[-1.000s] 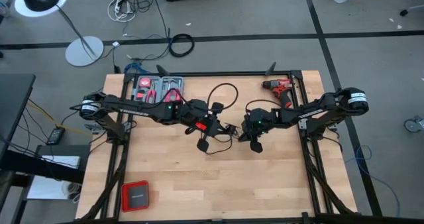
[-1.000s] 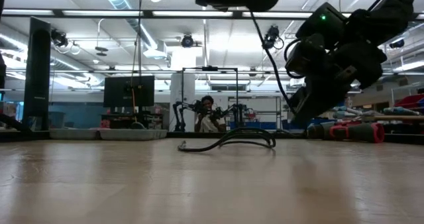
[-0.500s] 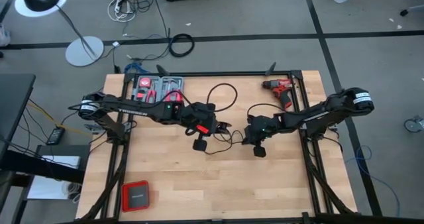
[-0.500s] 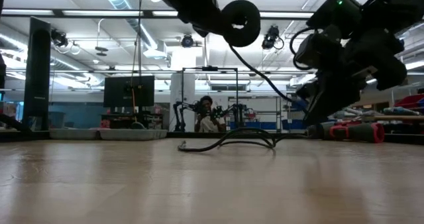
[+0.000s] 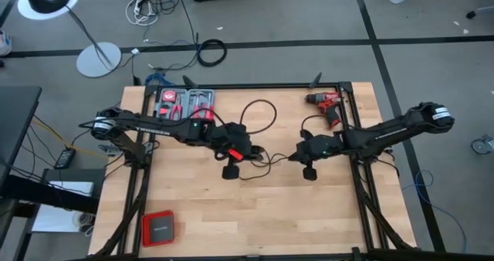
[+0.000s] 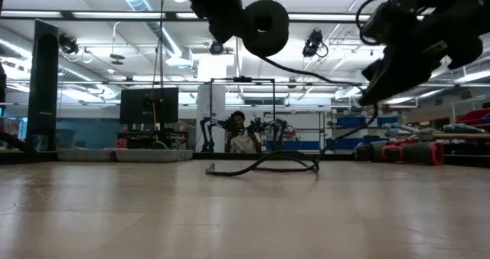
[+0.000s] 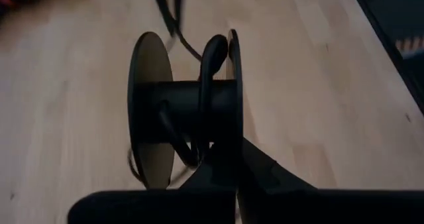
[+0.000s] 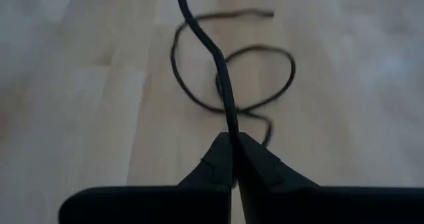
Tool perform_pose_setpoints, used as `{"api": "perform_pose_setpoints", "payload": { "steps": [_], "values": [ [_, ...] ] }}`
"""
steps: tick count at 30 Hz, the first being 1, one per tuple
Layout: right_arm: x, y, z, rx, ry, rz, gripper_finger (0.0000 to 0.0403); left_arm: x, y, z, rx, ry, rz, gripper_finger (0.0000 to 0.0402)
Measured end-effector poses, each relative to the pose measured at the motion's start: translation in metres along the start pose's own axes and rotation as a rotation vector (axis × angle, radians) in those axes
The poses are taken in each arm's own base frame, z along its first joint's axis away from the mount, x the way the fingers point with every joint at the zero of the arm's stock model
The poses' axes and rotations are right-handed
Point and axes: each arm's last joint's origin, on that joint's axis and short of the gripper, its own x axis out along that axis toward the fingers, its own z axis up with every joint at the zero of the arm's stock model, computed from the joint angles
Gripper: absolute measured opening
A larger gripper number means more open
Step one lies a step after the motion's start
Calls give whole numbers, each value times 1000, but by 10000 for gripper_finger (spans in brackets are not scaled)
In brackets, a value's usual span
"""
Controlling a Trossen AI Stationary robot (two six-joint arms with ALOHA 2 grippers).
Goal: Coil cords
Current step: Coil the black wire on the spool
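A thin black cord (image 8: 265,71) lies in loose loops on the wooden table, between the two arms (image 5: 255,171) and farther back (image 5: 258,110). One stretch of it runs up to a small black spool (image 7: 189,111), where a turn lies round the hub. My left gripper (image 5: 248,154) is shut on that spool, which is held high over the table's middle (image 6: 264,25). To the right of it, my right gripper (image 5: 296,156) is shut on the cord, also well above the table (image 6: 371,90). My left gripper pinches one flange of the spool (image 7: 232,128) at its rim, between its two fingers. The spool is lifted clear of the table with its axle lying level. My right gripper pinches the cord (image 8: 228,128) between its fingertips, fingers slanting down and lying along it. From the fingers the cord runs on through the air (image 6: 321,73) to the spool, nearly straight.
A red drill (image 5: 326,106) lies at the far right of the table and a case of red-and-black tools (image 5: 184,105) at the far left. A red box (image 5: 158,228) sits near the front left corner. A person (image 6: 241,140) sits in the room beyond.
My right gripper has gone toward the table's right edge and up, still shut on the cord, drawing the stretch to the spool out straighter. My left gripper has rolled while moving down and sideways, turning the spool round. The loops on the table have shifted only a little.
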Motion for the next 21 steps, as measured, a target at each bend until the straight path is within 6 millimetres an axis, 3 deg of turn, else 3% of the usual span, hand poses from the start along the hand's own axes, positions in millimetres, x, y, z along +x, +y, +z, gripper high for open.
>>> {"api": "perform_pose_setpoints", "payload": {
  "steps": [5,14,21],
  "values": [
    [-15,4,11,-6,-95,-18,3,-5,-10,1,38,50,-19,0],
    [-35,16,62,-121,-340,15,3,-2,-29,0,90,51,-26,0],
    [-34,22,100,-240,-395,14,3,-2,-33,5,112,-7,-28,0]
  ]
}}
